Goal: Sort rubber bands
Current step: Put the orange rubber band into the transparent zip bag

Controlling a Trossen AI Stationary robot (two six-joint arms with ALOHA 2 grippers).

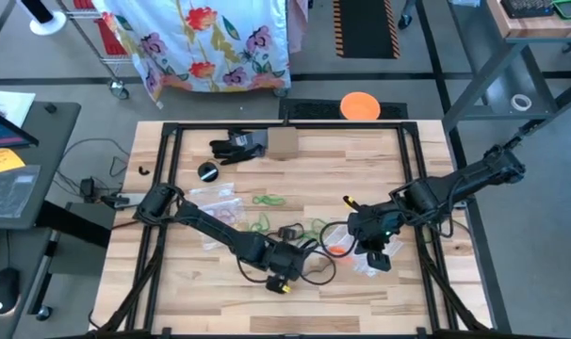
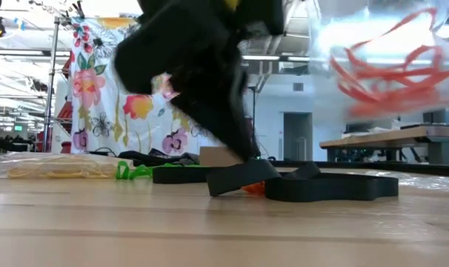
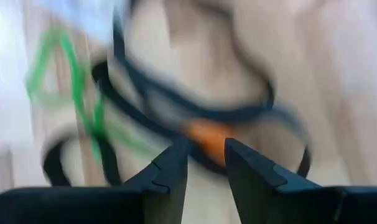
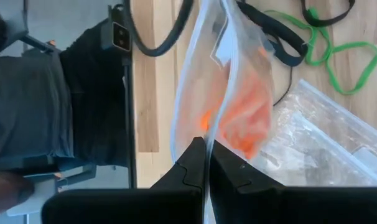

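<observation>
Left gripper (image 3: 206, 165): low over the tabletop (image 1: 361, 151), fingers part-way apart, nothing pinched between them. Just ahead of the fingertips, an orange rubber band (image 3: 207, 134), lying inside a tangle of black bands (image 3: 176, 106). Off to one side of the gripper, green bands (image 3: 76, 93) on the wood. In the low view, left gripper (image 2: 235, 174) tipped down toward the tabletop, fingertips still a little above the surface, a bit of orange (image 2: 254, 188) just behind the tip. In the high view, left gripper (image 1: 284, 268) near the front middle of the tabletop, black loops (image 1: 309, 268) around it.

Right gripper (image 4: 207, 158): fingers shut on the edge of a clear plastic bag (image 4: 201, 74), orange bands (image 4: 247, 112) bunched inside the bag. Bag hangs from the gripper, lifted off the tabletop; in the low view, bag (image 2: 387, 52) up high with red-orange bands (image 2: 395, 70) showing through it. Beyond the right gripper's bag, more green bands (image 4: 338, 56) and a black band (image 4: 282, 43) loose on the wood, plus another clear bag (image 4: 319, 143) lying flat beside the gripper. In the high view, right gripper (image 1: 372, 247) just to the right of the left one, a patch of orange (image 1: 337, 249) between the two.

Farther from both grippers: a flat bag of yellow bands (image 2: 58, 167) on the tabletop, seen in the low view, green bands (image 2: 132, 170) beside it.
</observation>
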